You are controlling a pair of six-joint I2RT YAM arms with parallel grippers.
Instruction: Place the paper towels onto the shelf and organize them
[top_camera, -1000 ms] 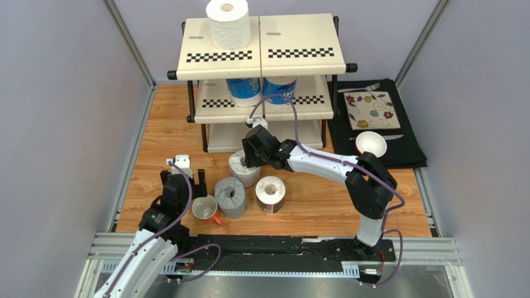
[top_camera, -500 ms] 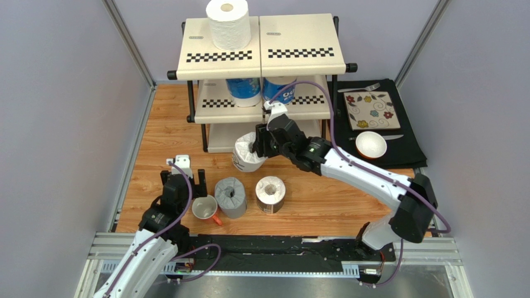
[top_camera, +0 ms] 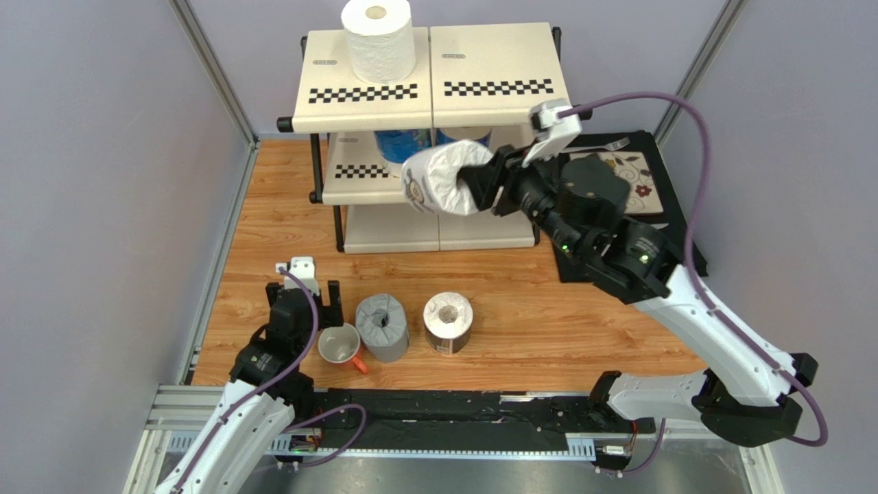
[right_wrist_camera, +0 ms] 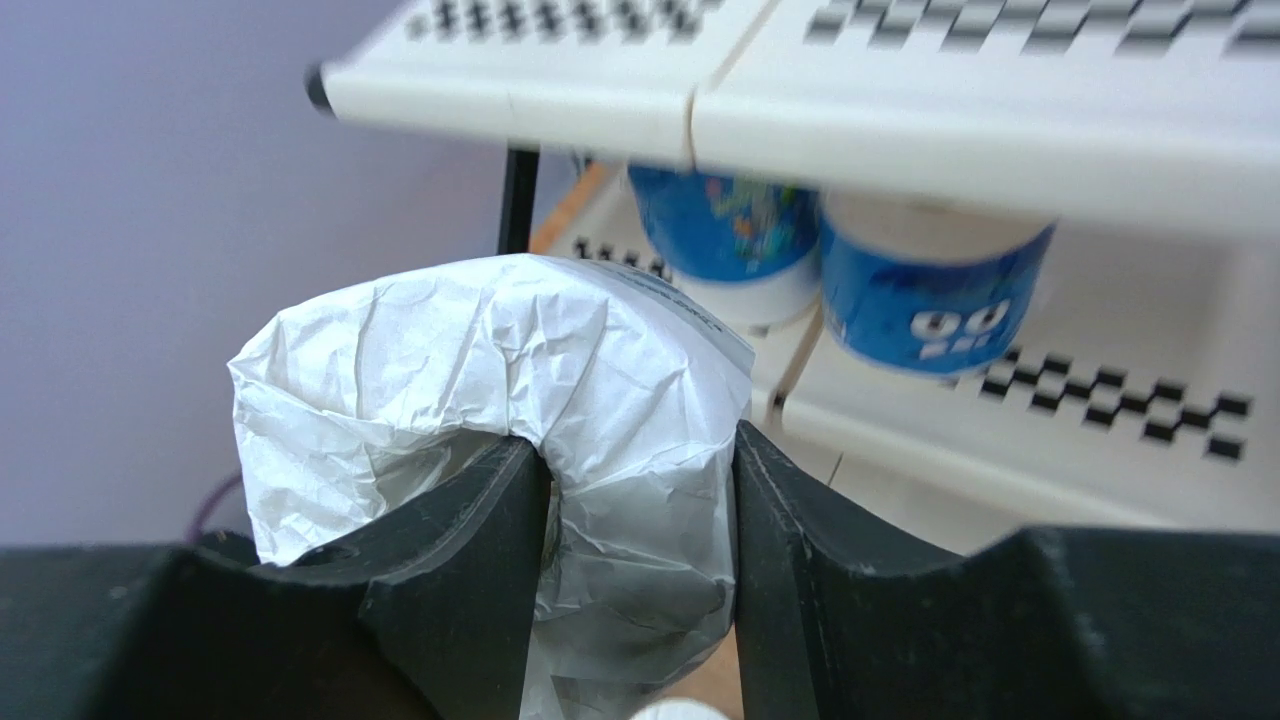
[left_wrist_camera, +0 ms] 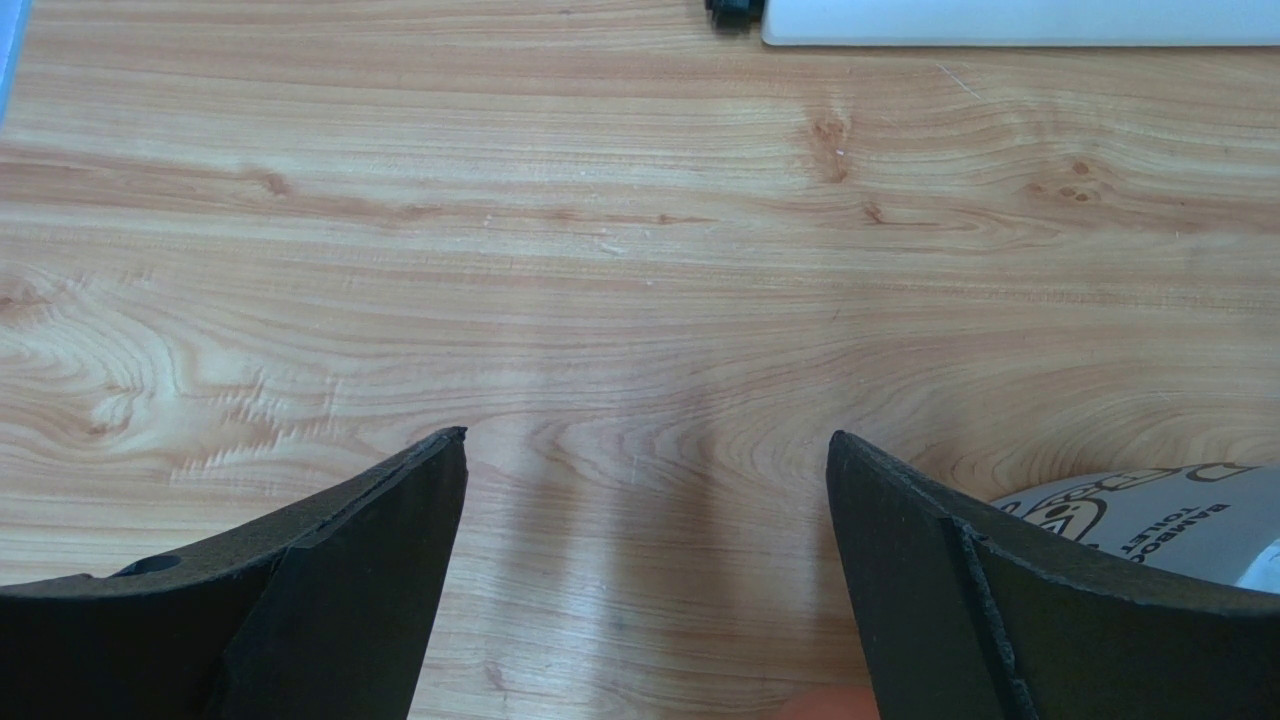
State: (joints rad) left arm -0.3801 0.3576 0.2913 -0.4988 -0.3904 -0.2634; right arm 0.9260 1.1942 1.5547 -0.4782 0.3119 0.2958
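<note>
Clutching wrapped roll [top_camera: 438,177], right hand [top_camera: 486,186] aloft

- Top tier of shelf [top_camera: 500,62]: white roll [top_camera: 377,41] sits on left panel; right panel bare.
- Middle tier: two blue-printed rolls [right_wrist_camera: 924,300] side by side at centre; panel ends bare.
- Right jaws pinch wrapped roll [top_camera: 443,177] in front of those two, just under top tier's front edge; centre approach blocked.
- Open strip of worktop [top_camera: 278,226] between shelf and near row: mug [top_camera: 338,345], grey roll [top_camera: 382,326], dark-wrapped roll [top_camera: 448,321].
</note>
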